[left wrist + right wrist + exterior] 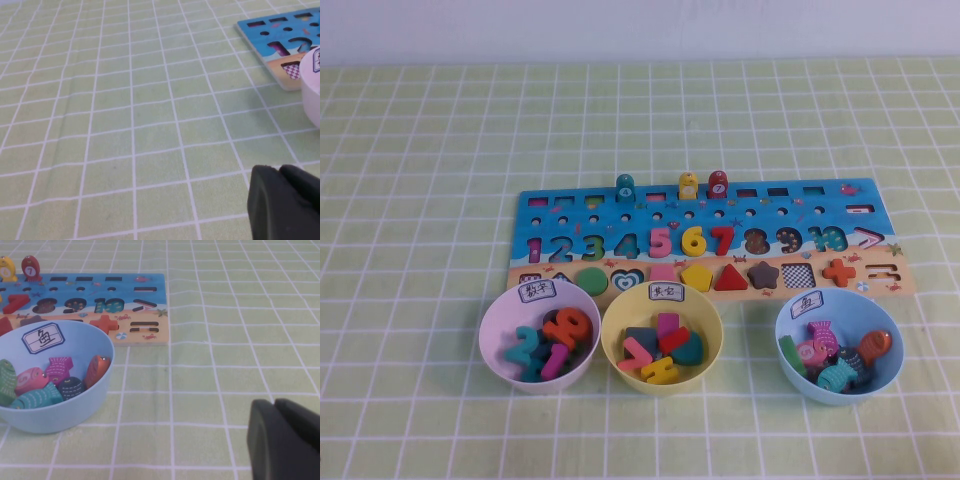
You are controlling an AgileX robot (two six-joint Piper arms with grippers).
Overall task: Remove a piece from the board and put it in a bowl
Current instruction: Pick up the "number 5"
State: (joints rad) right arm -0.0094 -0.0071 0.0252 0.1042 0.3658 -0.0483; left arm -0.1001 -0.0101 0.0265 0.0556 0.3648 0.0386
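The pink "5" (661, 241) sits in its slot in the numeral row of the blue-and-sand board (710, 205), between the green "4" and the yellow "6". The lilac-pink bowl (498, 322) stands in front of the board's left end and holds several numerals. Neither arm shows in the high view. My left gripper (280, 171) is shut and empty over bare cloth left of the board (260, 37) and bowl rim (312, 80). My right gripper (274, 404) is shut and empty over cloth right of the board (150, 300).
A yellow bowl (616, 345) with shape pieces stands in front of the board's middle. A light blue bowl (792, 360) with wooden fish stands to its right, also in the right wrist view (75, 412). Three small pegs stand on the board's far edge. Green checked cloth covers the table.
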